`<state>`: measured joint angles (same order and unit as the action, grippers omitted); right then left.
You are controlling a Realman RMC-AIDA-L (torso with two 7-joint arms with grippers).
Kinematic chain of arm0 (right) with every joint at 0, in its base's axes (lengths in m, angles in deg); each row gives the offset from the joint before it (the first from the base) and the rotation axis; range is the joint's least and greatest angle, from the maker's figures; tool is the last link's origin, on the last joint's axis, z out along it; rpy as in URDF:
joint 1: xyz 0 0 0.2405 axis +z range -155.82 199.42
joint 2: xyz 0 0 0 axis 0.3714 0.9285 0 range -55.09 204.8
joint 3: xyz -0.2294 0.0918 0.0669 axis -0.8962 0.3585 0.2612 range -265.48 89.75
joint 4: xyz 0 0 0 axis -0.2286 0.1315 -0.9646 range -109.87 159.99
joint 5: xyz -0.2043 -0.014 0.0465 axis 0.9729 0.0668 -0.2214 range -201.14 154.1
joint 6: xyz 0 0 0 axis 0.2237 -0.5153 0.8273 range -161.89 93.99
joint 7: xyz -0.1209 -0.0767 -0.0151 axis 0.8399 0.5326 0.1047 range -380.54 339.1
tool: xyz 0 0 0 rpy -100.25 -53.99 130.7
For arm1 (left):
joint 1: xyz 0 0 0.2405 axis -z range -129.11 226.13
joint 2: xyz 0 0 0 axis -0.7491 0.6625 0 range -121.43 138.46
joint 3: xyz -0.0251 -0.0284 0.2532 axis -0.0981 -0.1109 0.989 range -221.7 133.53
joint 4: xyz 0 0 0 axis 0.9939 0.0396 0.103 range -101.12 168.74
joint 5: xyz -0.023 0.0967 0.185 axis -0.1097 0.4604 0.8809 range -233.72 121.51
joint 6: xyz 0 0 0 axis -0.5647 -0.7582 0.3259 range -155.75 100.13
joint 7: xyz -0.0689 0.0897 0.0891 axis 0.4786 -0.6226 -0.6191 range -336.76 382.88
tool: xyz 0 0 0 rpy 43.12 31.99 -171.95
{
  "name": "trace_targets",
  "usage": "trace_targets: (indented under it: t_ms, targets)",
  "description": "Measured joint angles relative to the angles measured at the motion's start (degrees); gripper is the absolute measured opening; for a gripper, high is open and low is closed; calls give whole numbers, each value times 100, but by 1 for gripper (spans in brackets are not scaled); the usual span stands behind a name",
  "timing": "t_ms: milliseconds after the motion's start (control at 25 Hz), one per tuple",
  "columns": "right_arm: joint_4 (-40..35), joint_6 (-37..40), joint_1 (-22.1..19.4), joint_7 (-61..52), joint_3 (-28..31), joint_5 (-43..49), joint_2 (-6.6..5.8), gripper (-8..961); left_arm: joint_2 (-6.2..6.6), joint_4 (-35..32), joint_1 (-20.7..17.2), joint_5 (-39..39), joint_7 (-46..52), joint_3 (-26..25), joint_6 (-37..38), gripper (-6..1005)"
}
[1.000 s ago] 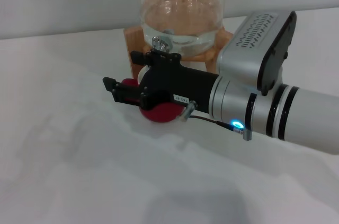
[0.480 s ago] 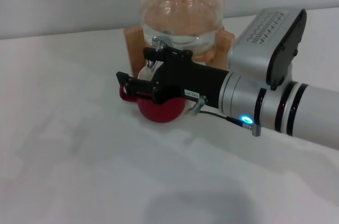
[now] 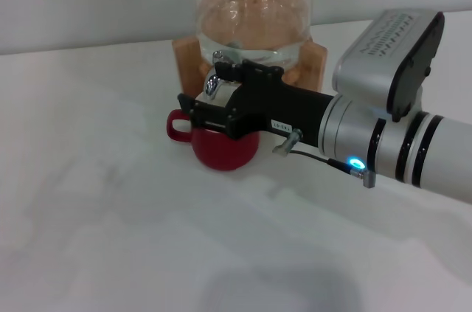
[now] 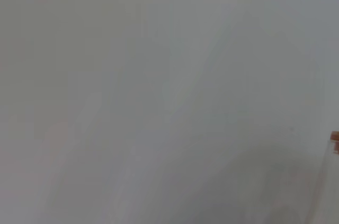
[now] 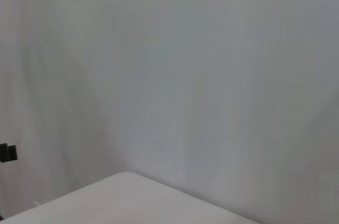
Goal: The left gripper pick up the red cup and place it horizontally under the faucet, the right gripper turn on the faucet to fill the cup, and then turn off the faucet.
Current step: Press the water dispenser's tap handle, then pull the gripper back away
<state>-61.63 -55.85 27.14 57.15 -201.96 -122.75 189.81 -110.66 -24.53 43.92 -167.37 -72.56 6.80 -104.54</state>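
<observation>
The red cup (image 3: 225, 151) stands upright on the white table, right below the faucet (image 3: 212, 83), with its loop handle pointing to the left. The faucet is a small chrome spigot on the clear glass dispenser jar (image 3: 254, 21). My right gripper (image 3: 193, 111), black with a white label on the silver arm with the blue ring light, reaches in from the right. It lies across the cup's rim, its tip just under and beside the faucet, and it hides the cup's opening. The left gripper is out of view.
The jar rests on a wooden stand (image 3: 186, 57) at the back of the white table (image 3: 110, 238). The left wrist view shows only a plain grey surface. The right wrist view shows a pale wall and a table edge (image 5: 127, 192).
My right gripper has drawn back to the right. The cup's handle and left side, covered before, now show.
</observation>
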Motion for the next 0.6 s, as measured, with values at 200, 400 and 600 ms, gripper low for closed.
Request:
trace_targets:
  t_ms: [200, 400, 600]
  targets:
    - [11, -39, -9, -9, 73, 1, 0, 777, 0, -52, -20, 0, 50, 4, 0, 652]
    - [18, -51, -61, -3, 153, 5, 0, 777, -14, -127, -50, 0, 78, 9, 0, 652]
    - [20, -52, -80, -2, 224, 9, 0, 777, -18, -134, -51, 0, 121, 9, 0, 652]
